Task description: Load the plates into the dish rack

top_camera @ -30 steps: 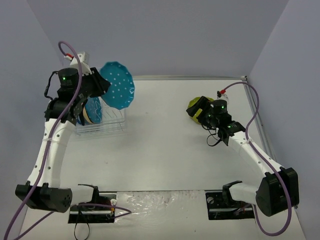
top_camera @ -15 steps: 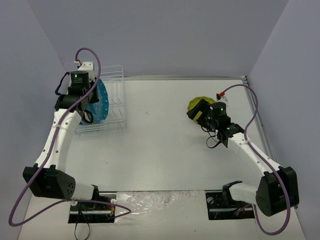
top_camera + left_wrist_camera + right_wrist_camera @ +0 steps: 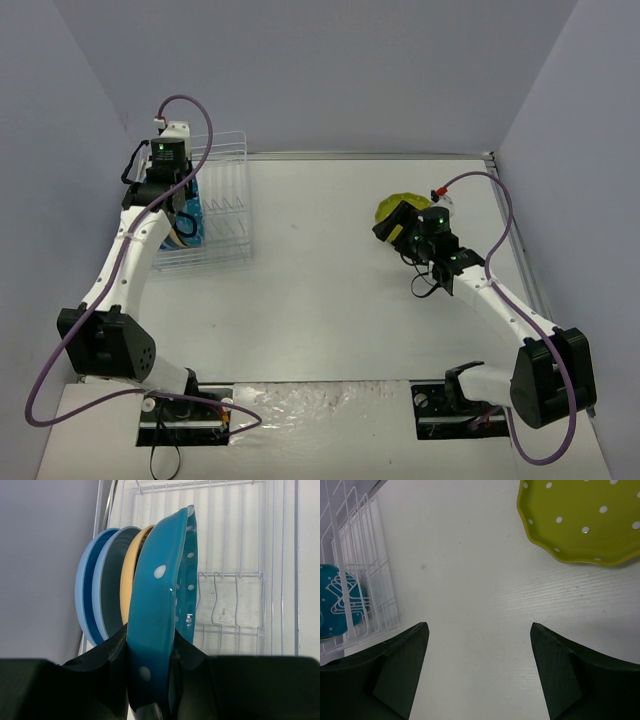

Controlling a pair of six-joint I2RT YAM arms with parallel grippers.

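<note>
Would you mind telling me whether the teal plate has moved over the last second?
Yes. The teal plate has dropped leftward from above the rack's right edge into the rack, beside the orange plate.

Bright, even light; soft, faint shadows.

White table [image 3: 330,290], dish rack [image 3: 228,200] far left, lime plate [image 3: 580,525] right

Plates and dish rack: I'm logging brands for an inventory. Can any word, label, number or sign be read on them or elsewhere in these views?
None can be read. The teal dotted plate, the lime green plate and the dish rack show only white dots or bare wire; no label, brand or number appears anywhere.
</note>
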